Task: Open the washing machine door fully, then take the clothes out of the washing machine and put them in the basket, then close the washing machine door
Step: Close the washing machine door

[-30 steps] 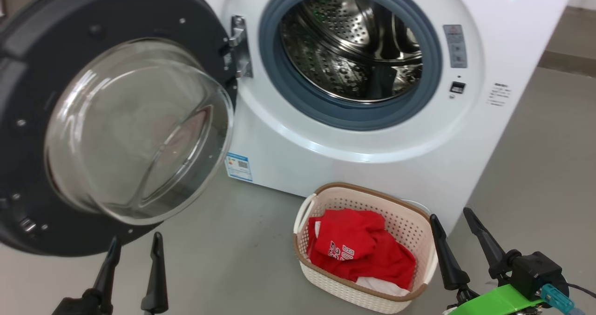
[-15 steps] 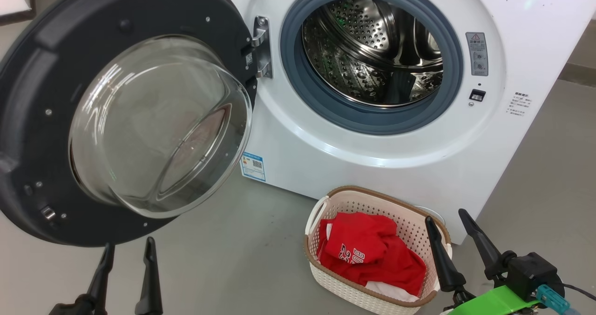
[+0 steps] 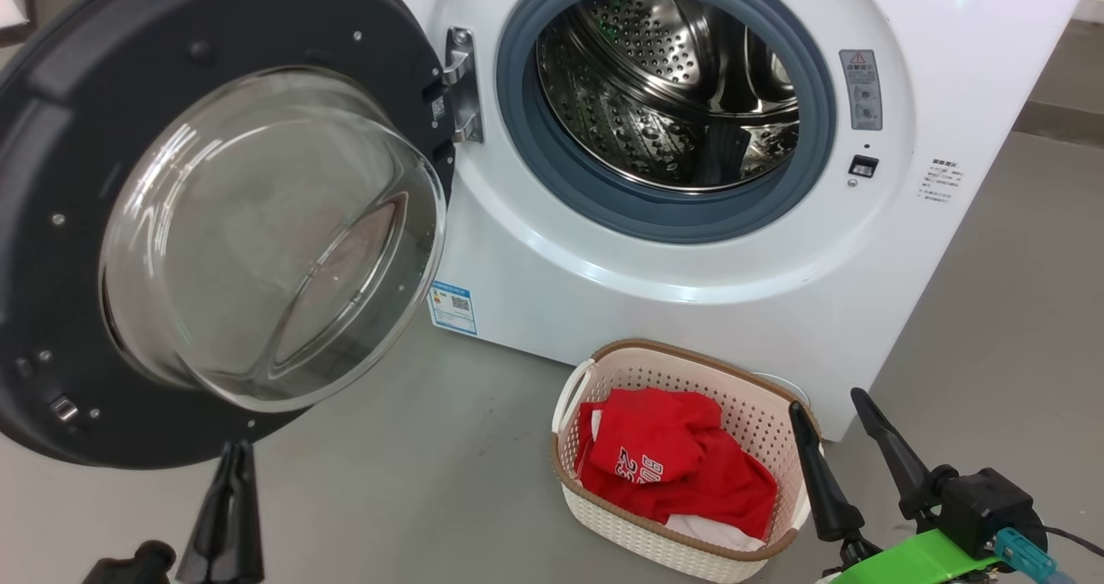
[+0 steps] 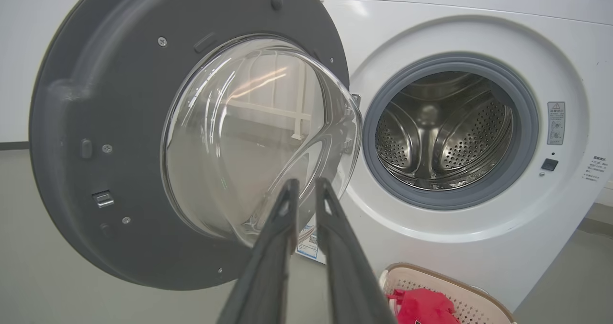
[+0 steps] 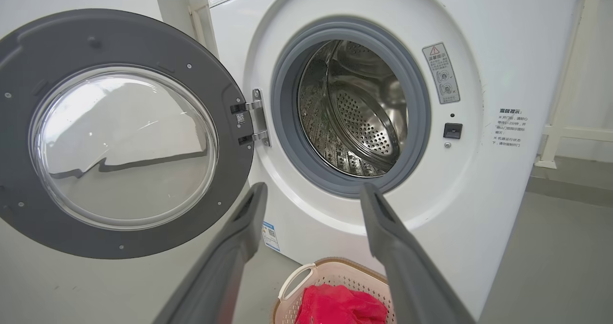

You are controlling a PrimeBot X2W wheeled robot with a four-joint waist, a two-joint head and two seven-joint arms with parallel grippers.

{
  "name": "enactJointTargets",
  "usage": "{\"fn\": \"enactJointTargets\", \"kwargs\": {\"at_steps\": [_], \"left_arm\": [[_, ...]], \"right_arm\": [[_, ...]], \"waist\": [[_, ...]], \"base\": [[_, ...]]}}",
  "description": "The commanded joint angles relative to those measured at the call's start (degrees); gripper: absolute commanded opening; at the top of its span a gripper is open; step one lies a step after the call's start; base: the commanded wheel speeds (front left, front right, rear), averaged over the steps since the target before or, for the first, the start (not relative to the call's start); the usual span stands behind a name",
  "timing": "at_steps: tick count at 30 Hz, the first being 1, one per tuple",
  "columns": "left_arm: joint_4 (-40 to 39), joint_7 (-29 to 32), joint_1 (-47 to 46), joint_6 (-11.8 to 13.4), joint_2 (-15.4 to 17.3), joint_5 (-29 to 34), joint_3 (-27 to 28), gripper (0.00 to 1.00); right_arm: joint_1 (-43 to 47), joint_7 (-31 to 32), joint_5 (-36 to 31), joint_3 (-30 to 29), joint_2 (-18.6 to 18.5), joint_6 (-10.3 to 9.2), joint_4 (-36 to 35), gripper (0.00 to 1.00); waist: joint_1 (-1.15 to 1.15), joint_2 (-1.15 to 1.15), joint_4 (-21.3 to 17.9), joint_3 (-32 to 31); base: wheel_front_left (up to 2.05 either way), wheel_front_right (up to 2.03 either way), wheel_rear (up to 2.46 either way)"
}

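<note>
Since a moment ago, the left gripper [image 3: 236,448] has pulled its two dark fingers close together; before, they stood apart. It sits at the lower left of the head view and holds nothing. In the left wrist view the left gripper [image 4: 306,183] shows just a thin gap between its tips.

At the lower right of the head view, the right gripper [image 3: 825,401] has its fingers spread wide and is empty too. One of its fingers crosses in front of the right end of the basket [image 3: 749,413].

That cream basket stands on the grey floor [image 3: 431,455], at the lower middle of the frame, just in front of the washing machine [image 3: 604,299]. The red clothes [image 3: 681,480] lie inside it, with white letters showing and a bit of white cloth at the bottom.

Farther back, the washing machine door [image 3: 259,15] hangs wide open at the upper left, its dark grey inside face and clear glass bowl [image 3: 259,239] turned toward the camera. A metal hinge [image 3: 461,84] joins it to the white machine. A small blue label [image 3: 453,308] sits low on the front.

Farthest back, inside the grey rubber ring [image 3: 690,222], the shiny steel drum [image 3: 655,92] with its many little holes has no clothes in the part that shows.
</note>
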Motion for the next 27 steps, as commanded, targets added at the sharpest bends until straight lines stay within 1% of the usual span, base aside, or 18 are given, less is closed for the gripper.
{"fn": "enactJointTargets", "kwargs": {"at_steps": [1,4,7,14,17,22,25,27], "left_arm": [[-2.11,-0.11,-2.37,0.48,1.0,-0.13,1.8,0.0],[-3.28,-0.22,-4.33,1.09,1.6,-0.27,2.67,0.0],[-3.81,0.19,-7.49,2.05,3.04,-0.2,4.23,0.0],[-5.04,1.63,-17.09,4.18,8.1,-0.09,8.69,0.0],[-4.59,2.36,-21.3,5.2,9.69,-2.39,12.15,0.0],[1.76,2.09,-28.47,6.21,14.5,-6.62,19.41,0.0],[7.02,1.15,-32.59,7.41,17.43,-6.69,21.69,0.0],[11.43,1.29,-35.7,7.93,18.42,-8.32,23.33,0.0]], "right_arm": [[-2.07,-0.36,-0.11,0.91,-0.48,0.36,-1.21,1.0],[-2.23,-0.36,-0.36,0.87,-0.48,0.36,-1.05,1.0],[-2.37,-0.36,-0.77,0.6,-0.48,0.36,-1.03,1.0],[-2.2,-0.36,-1.52,0.64,-0.48,0.36,-0.8,1.0],[-2.15,-0.36,-1.66,0.84,-0.48,0.36,-0.69,1.0],[-2.11,-0.36,-1.96,0.89,-0.48,0.36,-0.63,1.0],[-1.91,-0.36,-2.25,0.56,-0.48,0.36,-0.64,1.0],[-1.79,-0.36,-2.31,0.57,-0.48,0.36,-0.41,1.0]], "waist": [[0.0,0.0,-0.26,0.09],[0.0,0.0,-0.85,0.23],[0.0,0.0,-1.53,0.38],[0.0,0.0,-3.57,0.19],[0.0,0.0,-4.4,0.03],[0.0,0.0,-5.43,-0.05],[0.0,0.0,-5.53,-0.1],[0.0,0.0,-5.62,-0.17]], "base": [[0.0,0.0,0.0],[0.0,0.0,0.0],[0.0,0.0,0.0],[0.0,0.0,0.0],[0.0,0.0,0.0],[0.0,0.0,0.0],[0.0,0.0,0.0],[0.0,0.0,0.0]]}}
